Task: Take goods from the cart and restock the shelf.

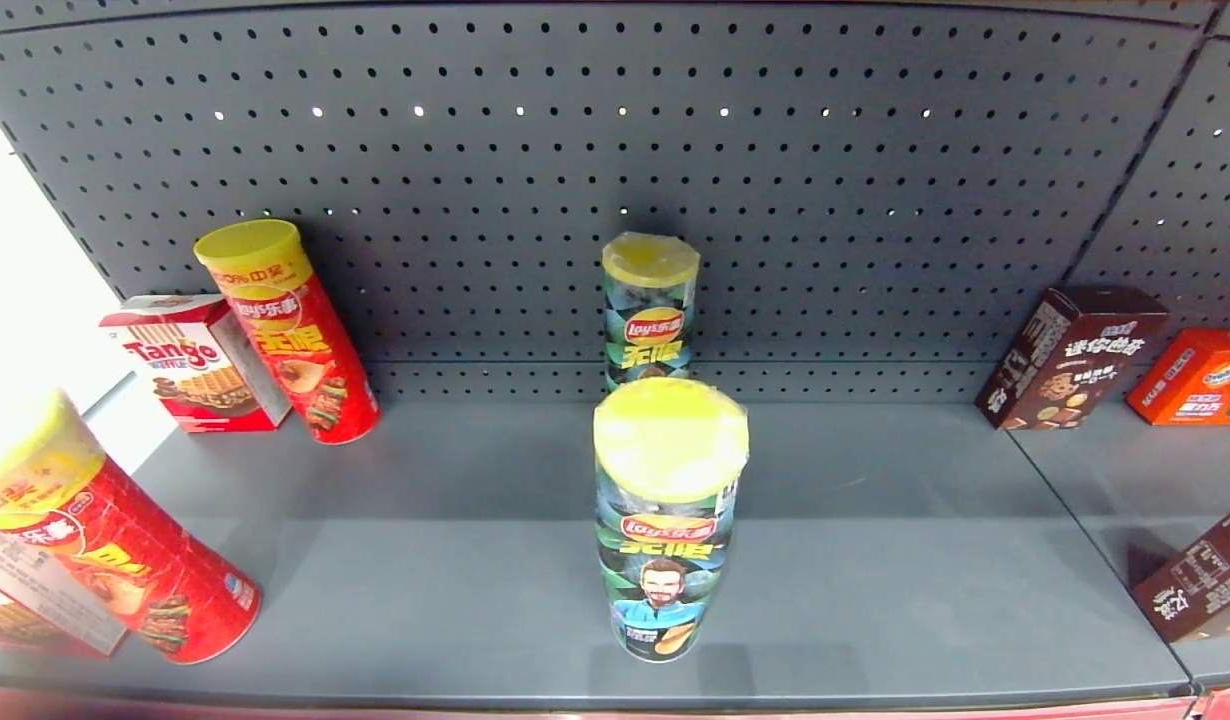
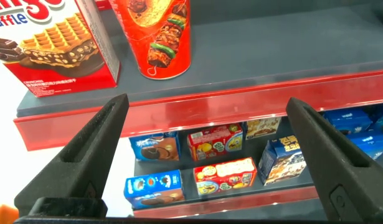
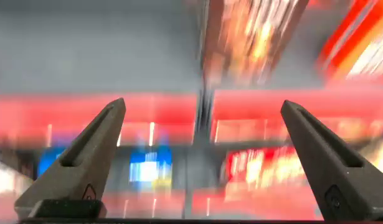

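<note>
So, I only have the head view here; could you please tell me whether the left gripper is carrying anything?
Observer: No, the left gripper is open and empty, its fingers wide apart.
Operator: Thank you. What is it facing?
Observer: The shelf's red front edge, with the waffle box and a red chip can standing on the shelf behind it.
Operator: And the right gripper, please?
Observer: The right gripper is open too, with nothing between its fingers.
</note>
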Robot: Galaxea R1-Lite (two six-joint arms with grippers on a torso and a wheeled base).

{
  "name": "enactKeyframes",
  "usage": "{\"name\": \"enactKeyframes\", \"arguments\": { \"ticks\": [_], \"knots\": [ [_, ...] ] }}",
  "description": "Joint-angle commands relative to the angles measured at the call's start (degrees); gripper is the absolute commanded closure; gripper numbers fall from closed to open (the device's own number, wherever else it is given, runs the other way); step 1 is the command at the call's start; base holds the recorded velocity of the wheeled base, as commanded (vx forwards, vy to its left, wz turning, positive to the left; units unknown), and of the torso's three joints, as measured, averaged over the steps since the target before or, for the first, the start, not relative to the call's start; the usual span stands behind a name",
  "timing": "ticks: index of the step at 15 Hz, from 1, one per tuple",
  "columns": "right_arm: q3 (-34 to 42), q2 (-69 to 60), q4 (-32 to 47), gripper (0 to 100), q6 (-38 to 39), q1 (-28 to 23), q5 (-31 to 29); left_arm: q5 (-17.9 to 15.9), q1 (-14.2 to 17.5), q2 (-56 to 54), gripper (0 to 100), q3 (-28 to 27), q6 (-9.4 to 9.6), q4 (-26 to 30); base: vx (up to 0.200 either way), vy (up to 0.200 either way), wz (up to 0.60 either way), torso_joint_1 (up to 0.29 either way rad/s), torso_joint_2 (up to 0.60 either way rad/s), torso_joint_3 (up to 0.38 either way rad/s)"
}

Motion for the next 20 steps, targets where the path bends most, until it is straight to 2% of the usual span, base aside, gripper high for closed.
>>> {"name": "enactKeyframes", "arguments": {
  "ticks": [1,18,20],
  "knots": [
    [1.1,-2.3,-1.2,0,0.7,1.5,0.3,0.0,0.0,0.1,0,0.0,0.06,0.0,0.0,0.0,0.0,0.0,0.0,0.0],
    [1.1,-4.6,-1.2,0,1.1,1.0,0.4,0.4,0.1,0.0,0,0.0,-0.2,0.0,0.0,0.0,0.0,0.0,0.0,0.0],
    [1.1,-4.6,-1.3,0,1.2,1.0,0.4,0.5,0.1,0.1,0,0.0,-0.38,0.0,-0.1,0.0,0.0,0.001,0.0,0.004]
  ]
}}
